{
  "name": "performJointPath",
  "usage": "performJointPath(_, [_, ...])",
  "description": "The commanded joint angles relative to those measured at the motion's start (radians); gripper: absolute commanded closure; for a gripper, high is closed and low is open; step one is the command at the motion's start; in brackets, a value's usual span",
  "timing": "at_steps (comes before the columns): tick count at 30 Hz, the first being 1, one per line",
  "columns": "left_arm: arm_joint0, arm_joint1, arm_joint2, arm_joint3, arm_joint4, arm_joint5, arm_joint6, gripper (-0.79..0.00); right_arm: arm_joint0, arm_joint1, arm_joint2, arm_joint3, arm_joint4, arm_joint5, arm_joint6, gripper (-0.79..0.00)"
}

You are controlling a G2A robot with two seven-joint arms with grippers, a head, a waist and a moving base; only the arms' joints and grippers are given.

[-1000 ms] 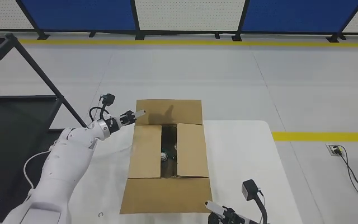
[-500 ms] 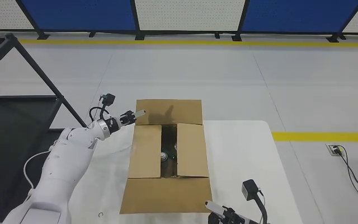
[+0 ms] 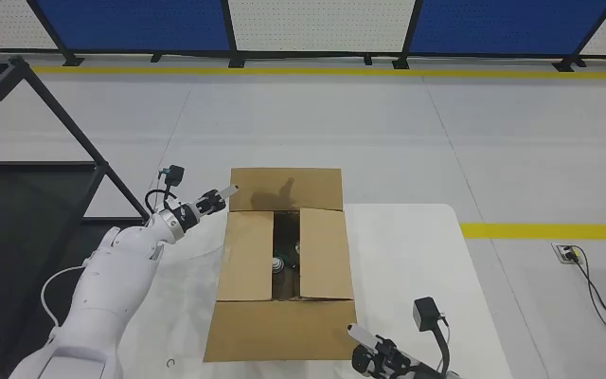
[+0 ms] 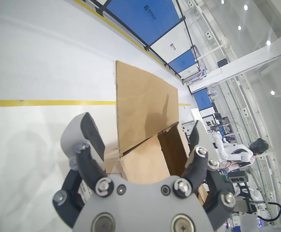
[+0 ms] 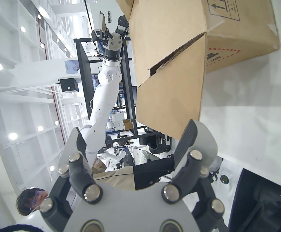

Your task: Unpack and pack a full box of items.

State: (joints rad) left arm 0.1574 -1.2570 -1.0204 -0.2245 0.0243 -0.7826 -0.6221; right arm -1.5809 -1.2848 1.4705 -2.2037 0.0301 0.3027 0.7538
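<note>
Cardboard box (image 5: 171,44) side carries black arrows (image 5: 220,4) and red dashed print (image 5: 221,52).

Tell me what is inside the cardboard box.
Through the gap between the two inner flaps of the cardboard box, a few dark items show, one round-topped. What they are is unclear; the flaps cover the rest.

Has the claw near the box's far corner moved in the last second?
Yes. The left gripper drew back slightly from the far flap of the box.
</note>
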Motion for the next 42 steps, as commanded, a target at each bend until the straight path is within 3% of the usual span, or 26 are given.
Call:
performJointPath(1, [0.015, 0.000, -0.001, -0.025, -0.001, 0.016, 0.006, -0.785, -0.002, 0.000, -0.004, 0.003, 0.001, -0.007, -0.011, -0.785])
performJointPath(9, [0.047, 0.014, -0.005, -0.128, 0.030, 0.094, 0.007, -0.785, -0.007, 0.010, 0.005, 0.014, 0.002, 0.022, -0.012, -0.785])
performJointPath(19, [0.044, 0.002, 0.006, -0.151, 0.036, 0.139, -0.026, -0.785, -0.071, 0.019, 0.069, -0.008, 0.093, -0.017, -0.044, -0.785])
performJointPath(24, [0.043, 0.004, -0.001, -0.151, 0.022, 0.083, -0.047, -0.785, -0.074, 0.028, 0.076, 0.015, 0.088, 0.026, 0.004, -0.785])
performJointPath(33, [0.080, 0.033, -0.037, -0.189, 0.001, -0.067, -0.091, -0.785, 0.033, 0.043, -0.008, 0.082, 0.024, 0.163, 0.085, -0.785])
performJointPath(42, [0.147, 0.074, -0.082, -0.302, 0.001, -0.133, -0.113, -0.785, 0.078, 0.053, -0.048, 0.076, 0.047, 0.142, 0.133, -0.785])
